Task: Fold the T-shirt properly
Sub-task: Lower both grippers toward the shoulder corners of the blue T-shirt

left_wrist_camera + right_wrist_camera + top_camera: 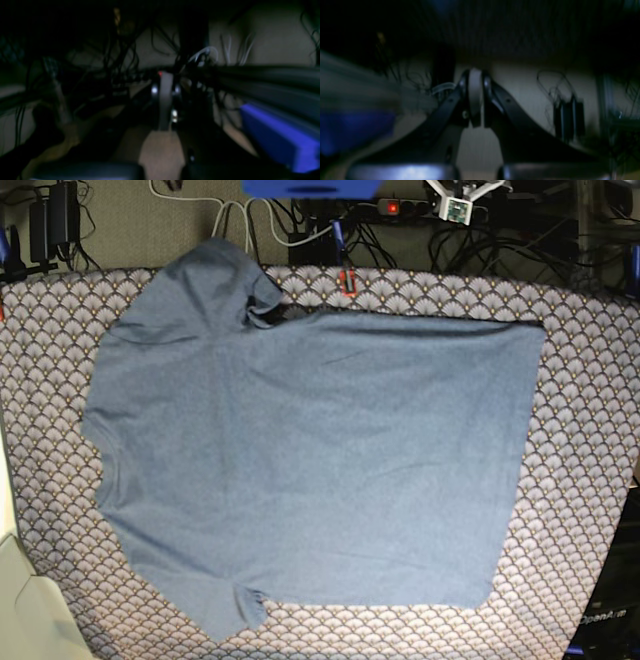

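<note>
Lying flat, the slate-blue cotton T-shirt (310, 460) leaves patterned grey table cover (585, 420) margins; left gripper (165, 100) and right gripper (475, 97) closed, empty.

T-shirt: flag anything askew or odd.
The T-shirt lies flat and unfolded, but the far sleeve runs over the table cover's edge and its hem curls under. No tears or stains are visible.

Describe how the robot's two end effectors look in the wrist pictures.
Both are dim and blurred. The right end effector has black curved fingers with pale grey pads between them. The left end effector shows a pale grey strip between dark fingers, with shiny metal spots.
</note>
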